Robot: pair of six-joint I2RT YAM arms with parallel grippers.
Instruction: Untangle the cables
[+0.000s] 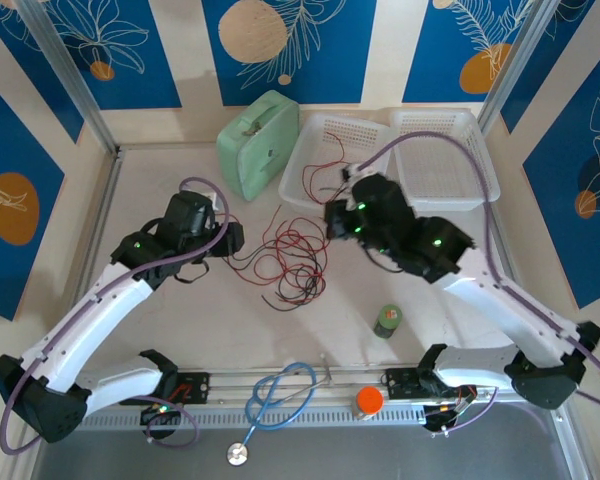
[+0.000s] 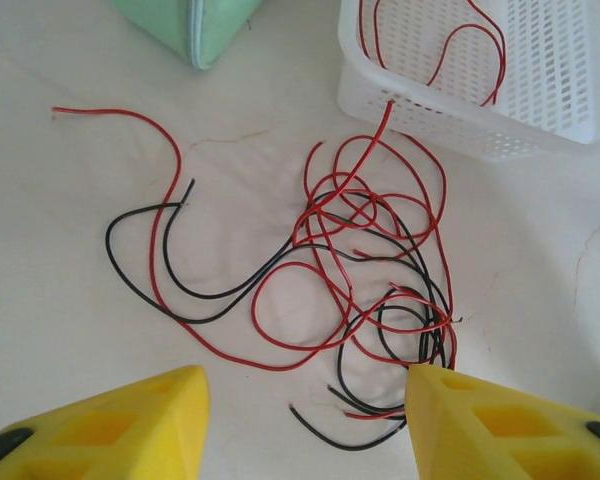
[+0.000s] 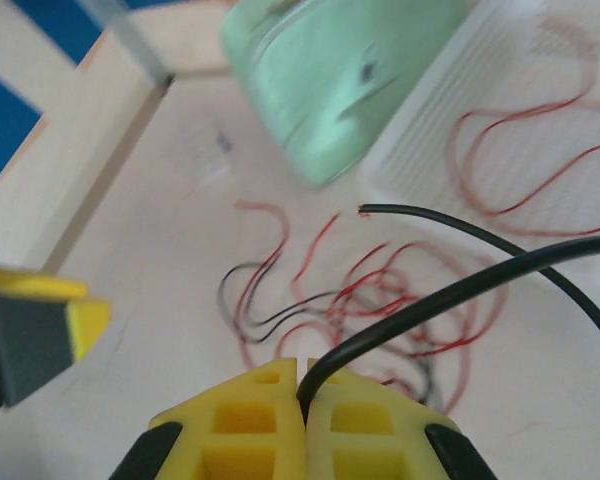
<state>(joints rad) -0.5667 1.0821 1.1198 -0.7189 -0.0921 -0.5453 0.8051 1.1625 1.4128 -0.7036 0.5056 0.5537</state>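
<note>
Right wrist: the black cable (image 3: 460,287) is pinched in the closed right gripper (image 3: 302,378), clear of the red cable (image 2: 154,250) (partly draped into the basket (image 2: 460,135)). The left gripper (image 2: 307,378) is held parted above the crossed loops on the table (image 2: 70,330).

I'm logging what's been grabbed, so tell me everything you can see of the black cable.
The black cable is a very thin, flexible wire with a smooth coating. One stretch is pinched in the shut jaws of the right gripper and held above the pale table, a free end in the air beside it. Other black cables lie on the table in loose loops, crossing the red cable many times in one tangle.
</note>
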